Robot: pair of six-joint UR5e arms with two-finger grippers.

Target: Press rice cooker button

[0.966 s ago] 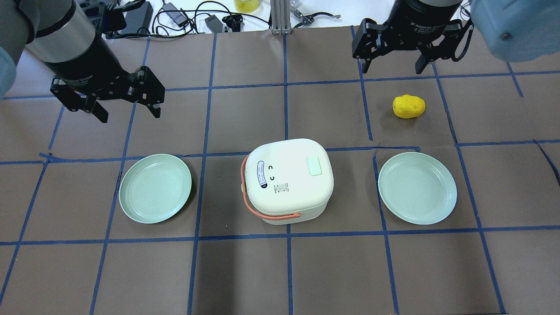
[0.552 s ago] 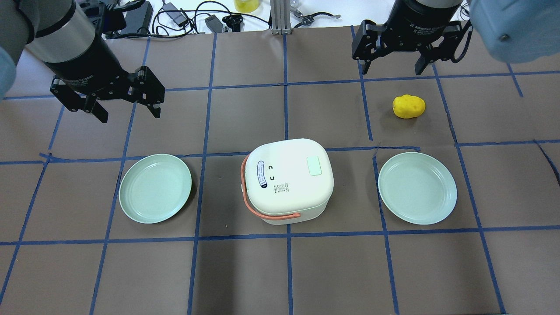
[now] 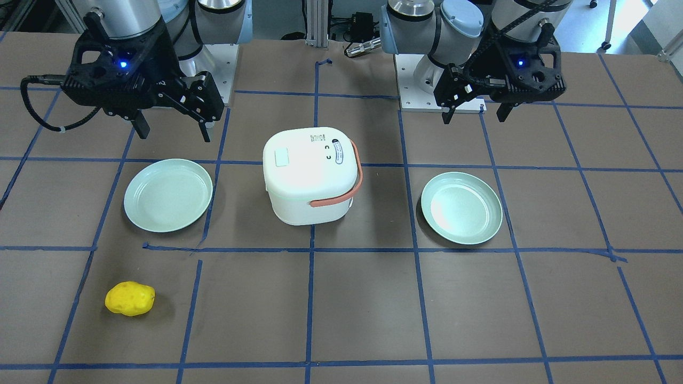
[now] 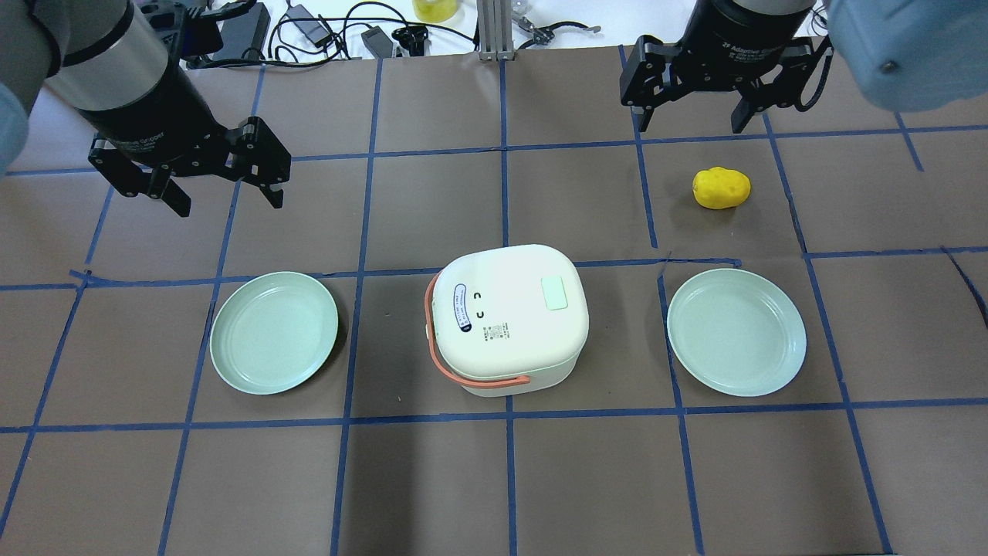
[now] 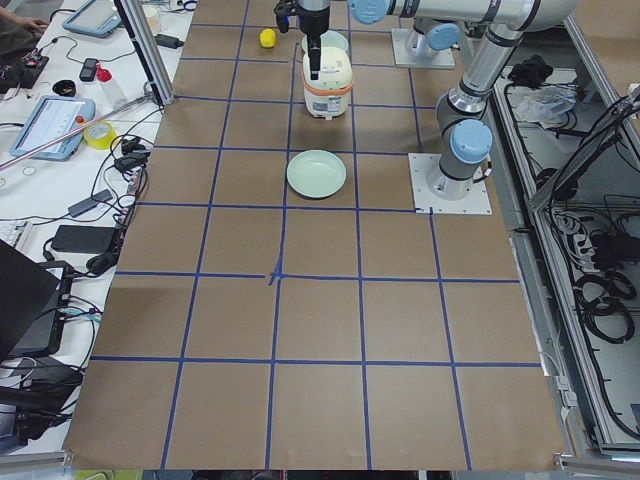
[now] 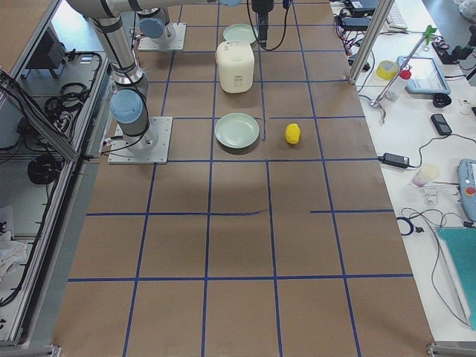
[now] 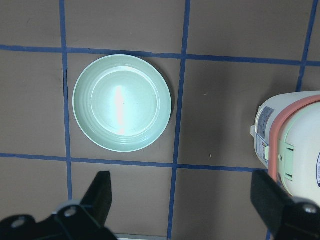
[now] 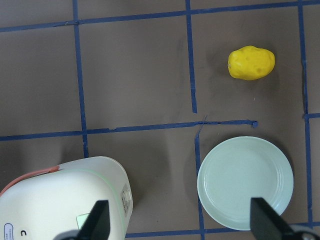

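Observation:
The white rice cooker with an orange handle stands at the table's middle, lid shut. A pale green button sits on its lid and also shows in the front-facing view. My left gripper is open and empty, raised well to the cooker's left, above the left plate. My right gripper is open and empty, raised far to the cooker's right, near the potato. The left wrist view shows the cooker's handle side. The right wrist view shows its top corner.
Two pale green plates flank the cooker, one on the left and one on the right. A yellow potato lies beyond the right plate. Cables and devices lie along the far table edge.
My right gripper has not moved. My left gripper and the objects have not moved.

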